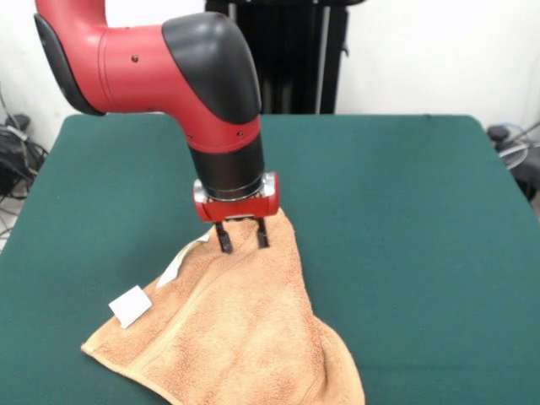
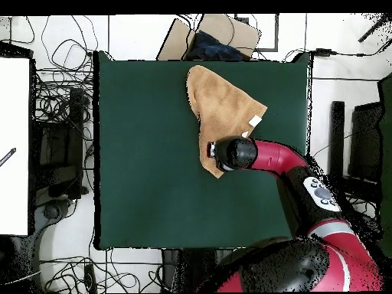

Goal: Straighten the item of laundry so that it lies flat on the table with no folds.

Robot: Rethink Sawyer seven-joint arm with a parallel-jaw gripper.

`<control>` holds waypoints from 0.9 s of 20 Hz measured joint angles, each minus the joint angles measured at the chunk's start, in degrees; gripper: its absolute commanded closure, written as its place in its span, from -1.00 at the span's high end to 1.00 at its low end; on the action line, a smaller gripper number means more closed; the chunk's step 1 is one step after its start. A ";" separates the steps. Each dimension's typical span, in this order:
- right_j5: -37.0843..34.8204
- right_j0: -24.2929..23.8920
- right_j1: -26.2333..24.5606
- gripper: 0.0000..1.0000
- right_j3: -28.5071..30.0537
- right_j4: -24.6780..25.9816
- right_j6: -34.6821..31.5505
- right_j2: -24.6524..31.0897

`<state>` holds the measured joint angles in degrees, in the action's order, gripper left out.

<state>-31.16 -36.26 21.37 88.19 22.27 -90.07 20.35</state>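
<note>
The item of laundry [image 1: 245, 337] is an orange-tan terry towel. It lies crumpled in a rough triangle on the green table [image 1: 405, 211], with folded edges and a white tag [image 1: 131, 305] at its left corner. Its near part runs off the bottom of the front view. My gripper [image 1: 243, 240] points straight down at the towel's far corner. Its fingers stand apart, with the tips at the cloth and towel showing between them. In the overhead view the towel [image 2: 218, 107] lies near the table's [image 2: 145, 153] far edge, and the arm's wrist [image 2: 232, 153] hides the gripper.
A cardboard box with a dark item [image 2: 218, 38] sits just past the table's far edge in the overhead view. Cables and equipment [image 2: 57, 115] lie on the floor at the left, beside a white surface [image 2: 14, 138].
</note>
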 measured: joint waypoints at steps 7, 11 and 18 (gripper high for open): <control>0.00 -0.13 -0.06 1.00 0.04 0.01 0.00 0.18; -0.06 -0.67 -0.27 1.00 0.05 -0.02 0.00 0.64; -1.75 -1.70 -0.83 1.00 -0.60 -0.28 0.00 1.77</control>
<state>-32.91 -37.96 20.53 87.59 21.98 -90.07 22.12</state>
